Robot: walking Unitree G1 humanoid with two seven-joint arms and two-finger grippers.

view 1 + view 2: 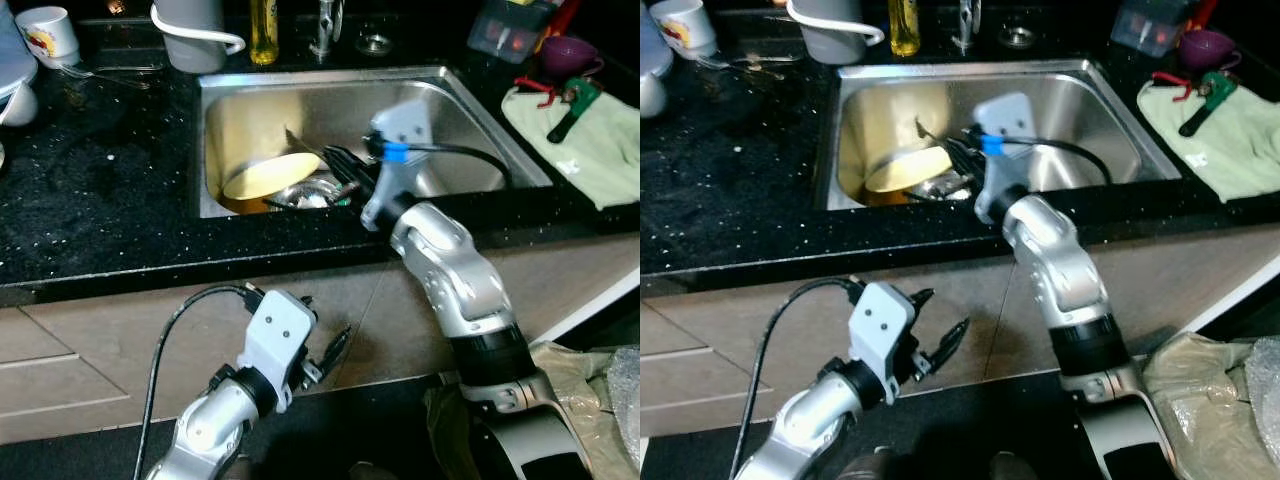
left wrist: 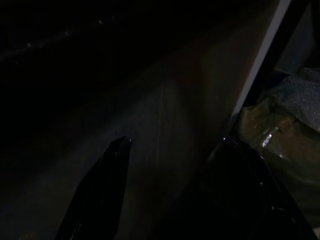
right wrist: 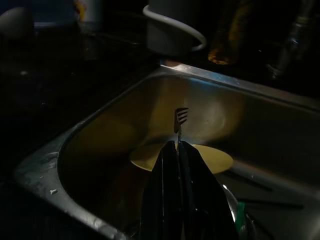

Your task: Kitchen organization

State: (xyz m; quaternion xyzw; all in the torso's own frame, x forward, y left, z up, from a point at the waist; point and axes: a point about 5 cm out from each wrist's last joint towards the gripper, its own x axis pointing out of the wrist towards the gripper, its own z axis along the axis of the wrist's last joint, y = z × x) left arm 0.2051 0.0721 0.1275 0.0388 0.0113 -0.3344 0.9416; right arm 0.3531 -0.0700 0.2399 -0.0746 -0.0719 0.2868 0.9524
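Fork (image 3: 180,119) stands pinched in the right gripper (image 3: 177,150) above the yellow plate (image 1: 268,176) in the sink (image 1: 440,85); left gripper (image 1: 940,345) hangs low, jaws spread.

Black speckled countertop (image 1: 100,200) runs across the scene with a steel sink (image 1: 470,110) set into it. Far left, a white mug (image 1: 45,33) stands on it; behind the sink stand a grey jug (image 1: 195,35) and a yellow bottle (image 1: 264,30). To the right lies a pale green cloth (image 1: 590,140).
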